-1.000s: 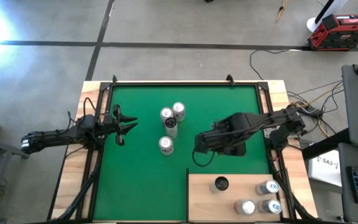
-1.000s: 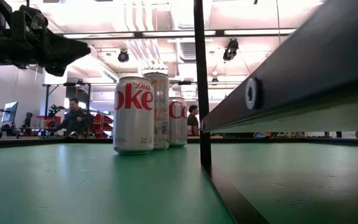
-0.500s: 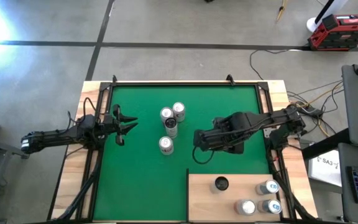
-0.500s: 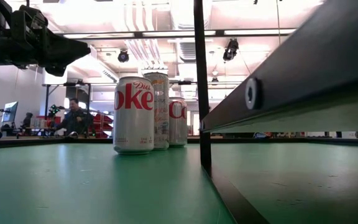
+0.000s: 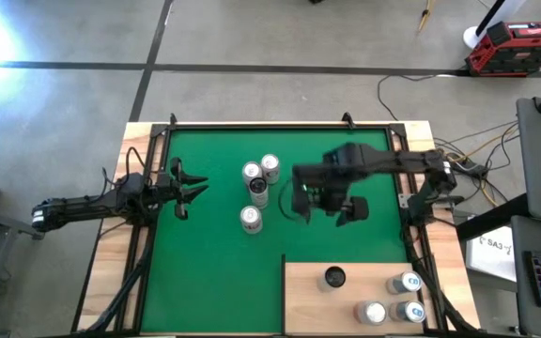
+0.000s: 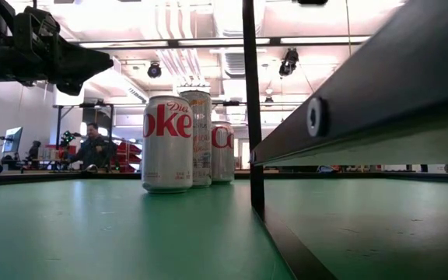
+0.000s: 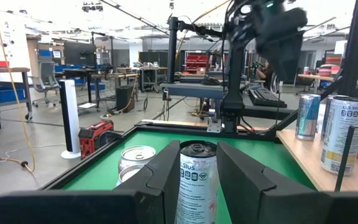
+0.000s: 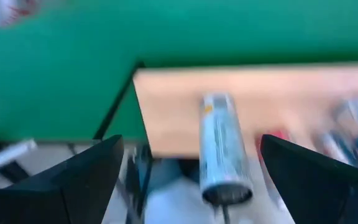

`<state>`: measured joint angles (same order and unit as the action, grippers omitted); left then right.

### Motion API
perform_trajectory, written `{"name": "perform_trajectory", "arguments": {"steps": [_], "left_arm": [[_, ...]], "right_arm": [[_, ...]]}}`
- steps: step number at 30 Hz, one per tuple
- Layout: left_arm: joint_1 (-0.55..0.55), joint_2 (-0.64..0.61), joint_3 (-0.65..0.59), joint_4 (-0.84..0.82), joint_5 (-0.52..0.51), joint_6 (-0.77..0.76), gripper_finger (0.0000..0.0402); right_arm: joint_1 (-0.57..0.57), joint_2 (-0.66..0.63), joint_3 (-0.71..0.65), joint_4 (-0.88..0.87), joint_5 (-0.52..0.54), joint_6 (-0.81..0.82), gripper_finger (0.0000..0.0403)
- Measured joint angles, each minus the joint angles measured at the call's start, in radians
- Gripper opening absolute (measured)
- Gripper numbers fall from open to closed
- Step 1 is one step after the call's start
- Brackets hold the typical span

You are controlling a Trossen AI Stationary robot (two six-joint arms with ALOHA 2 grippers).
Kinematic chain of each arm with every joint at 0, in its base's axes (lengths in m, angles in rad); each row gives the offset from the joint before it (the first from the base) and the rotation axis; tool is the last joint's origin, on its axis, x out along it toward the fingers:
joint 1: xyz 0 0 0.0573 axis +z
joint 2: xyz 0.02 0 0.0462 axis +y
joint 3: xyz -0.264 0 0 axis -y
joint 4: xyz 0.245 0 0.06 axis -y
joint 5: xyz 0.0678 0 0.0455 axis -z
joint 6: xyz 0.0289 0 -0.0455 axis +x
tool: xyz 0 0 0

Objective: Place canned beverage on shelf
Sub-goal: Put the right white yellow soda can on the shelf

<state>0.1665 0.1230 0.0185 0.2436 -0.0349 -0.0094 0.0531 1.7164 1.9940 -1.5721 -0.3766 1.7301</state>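
Note:
Four cans stand upright on the green mat: two at the far side (image 5: 251,172) (image 5: 270,164), one just in front of them (image 5: 258,191), one nearest (image 5: 250,218). In the low view they show as silver cans (image 6: 167,144). The pale plywood shelf (image 5: 346,300) lies at the near right and bears several cans, one dark-topped (image 5: 334,278). My left gripper (image 5: 191,185) is mostly shut and empty at the mat's left edge; its wrist view looks between its fingers (image 7: 166,177) at a can (image 7: 197,183) farther off. My right gripper (image 5: 301,205) is open and empty above the mat, right of the cans.
A black upright post (image 6: 249,101) stands at the shelf's corner, and the shelf's dark edge (image 6: 364,109) crosses the low view at the right. Black rails frame the mat (image 5: 280,125). The right wrist view, blurred, shows the shelf (image 8: 185,106) and a can (image 8: 224,149) on it.
My right gripper has gone from near the shelf's far left corner toward the table's far edge, turning as it went; it stays open and empty. The cans have kept their places.

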Motion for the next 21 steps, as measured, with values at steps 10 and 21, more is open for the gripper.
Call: {"name": "perform_trajectory", "arguments": {"steps": [10, 21], "left_arm": [[0.000, 0.000, 0.000, 0.000, 0.000, 0.000, 0.0088], [0.000, 0.000, 0.000, 0.000, 0.000, 0.000, 0.0088]], "right_arm": [[-0.352, 0.003, -0.279, 0.000, -0.913, -0.118, 0.0370], [-0.366, 0.003, -0.546, 0.019, -1.063, -0.447, 0.0370]]}}
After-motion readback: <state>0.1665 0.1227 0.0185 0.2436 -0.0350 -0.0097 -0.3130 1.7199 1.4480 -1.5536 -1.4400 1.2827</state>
